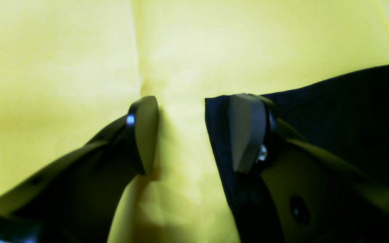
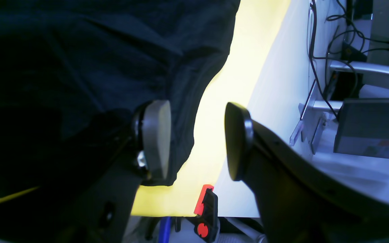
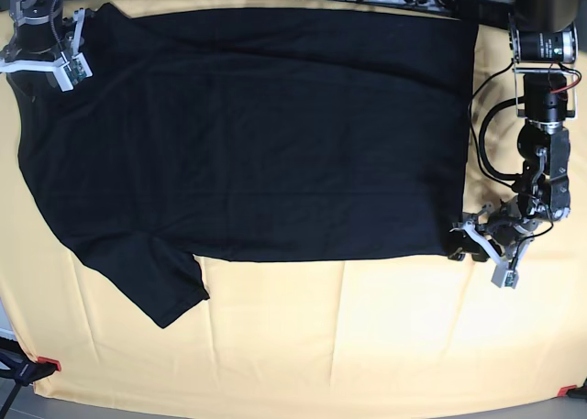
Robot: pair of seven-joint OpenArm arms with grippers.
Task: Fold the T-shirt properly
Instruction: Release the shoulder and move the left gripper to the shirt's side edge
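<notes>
We see the black T-shirt (image 3: 248,126) spread flat over most of the yellow tablecloth (image 3: 367,336), its body reaching from 9 o'clock to past 2 o'clock of the base view, one short sleeve (image 3: 156,286) splaying out toward 7 o'clock. The other sleeve, up at 11 o'clock, is partly hidden behind our right arm, so its outline is hard to trace. Our left gripper (image 3: 463,240) sits low at 4 o'clock, right at the shirt's hem corner. From the left wrist camera the left gripper (image 1: 194,135) has its jaws spread wide: one pad (image 1: 145,133) rests over bare tablecloth (image 1: 62,67), the other pad (image 1: 245,133) lies over the corner of the T-shirt (image 1: 343,111), and yellow cloth and a bit of the shirt show in the gap, so it grips nothing. Whether that pad touches the fabric we cannot tell. Our right gripper (image 2: 198,138) shows in the base view at the top left corner. Its own camera shows the jaws parted, one pad (image 2: 157,138) over the dark fabric of the T-shirt (image 2: 96,57), the other pad (image 2: 236,141) out past the shirt's edge, with nothing clamped between them. That view is very dark, and the folds beneath the finger blur together. A red-and-black clamp (image 2: 206,211) holds the tablecloth (image 2: 245,77) edge.
</notes>
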